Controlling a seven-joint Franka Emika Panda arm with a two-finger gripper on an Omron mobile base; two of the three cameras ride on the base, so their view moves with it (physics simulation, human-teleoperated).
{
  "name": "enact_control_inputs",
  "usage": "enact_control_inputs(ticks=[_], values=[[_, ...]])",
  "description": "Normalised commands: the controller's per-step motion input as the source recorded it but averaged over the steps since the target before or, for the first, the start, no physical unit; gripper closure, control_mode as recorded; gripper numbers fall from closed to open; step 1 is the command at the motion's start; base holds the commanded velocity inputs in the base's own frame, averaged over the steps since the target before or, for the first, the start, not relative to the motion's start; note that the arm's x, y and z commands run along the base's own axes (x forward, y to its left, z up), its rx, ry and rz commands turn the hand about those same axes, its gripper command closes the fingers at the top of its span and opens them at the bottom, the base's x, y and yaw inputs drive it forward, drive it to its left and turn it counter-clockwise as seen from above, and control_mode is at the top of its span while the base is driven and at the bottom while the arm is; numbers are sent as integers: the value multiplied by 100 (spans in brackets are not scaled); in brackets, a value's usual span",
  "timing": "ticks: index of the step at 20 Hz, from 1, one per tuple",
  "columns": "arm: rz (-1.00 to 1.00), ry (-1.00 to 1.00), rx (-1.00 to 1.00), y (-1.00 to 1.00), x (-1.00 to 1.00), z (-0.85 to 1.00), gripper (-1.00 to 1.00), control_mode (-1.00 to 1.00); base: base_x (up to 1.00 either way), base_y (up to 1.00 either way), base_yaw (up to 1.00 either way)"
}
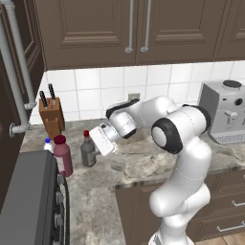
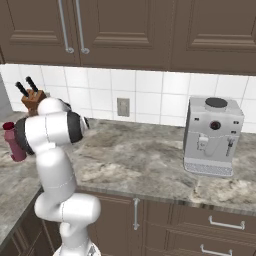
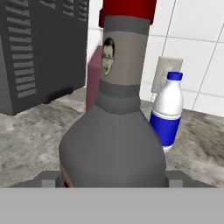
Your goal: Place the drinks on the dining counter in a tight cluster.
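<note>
The grey-brown bottle with a red cap [image 1: 88,152] stands upright on the marbled dining counter [image 1: 143,162], and my gripper [image 1: 97,147] reaches it from the right. In the hand view this bottle [image 3: 113,131] sits right between my fingertips [image 3: 50,179], with the gripper [image 3: 116,180] shut on its wide base. The maroon bottle [image 1: 62,157] stands just to its left, partly hidden behind it in the hand view [image 3: 92,83]. The small white bottle with a blue cap [image 1: 48,143] stands behind the maroon one and shows beside the grey bottle [image 3: 168,111]. My arm hides only a small part of the maroon bottle [image 2: 15,142] in the right base view.
A knife block [image 1: 51,115] stands at the back wall behind the bottles. A dark grey appliance [image 1: 28,201] borders the counter on the left. A silver coffee machine [image 1: 225,112] stands at the far right. The counter [image 2: 140,155] lies open between arm and machine.
</note>
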Motion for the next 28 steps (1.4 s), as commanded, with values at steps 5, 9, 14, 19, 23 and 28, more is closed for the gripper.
enact_control_inputs(ticks=[5,9,14,19,23,28], values=[[-6,-1,0,-42,-51,38,100,-100,0,0,0],[-10,7,-1,-57,-19,60,100,-100,0,0,0],[-14,20,-6,-44,0,66,100,-100,0,0,0],[-24,31,-11,-34,-5,55,100,-100,0,0,0],[-30,13,-5,-48,-48,32,100,-100,0,0,0],[-31,8,-5,-60,-56,38,100,-100,0,0,0]])
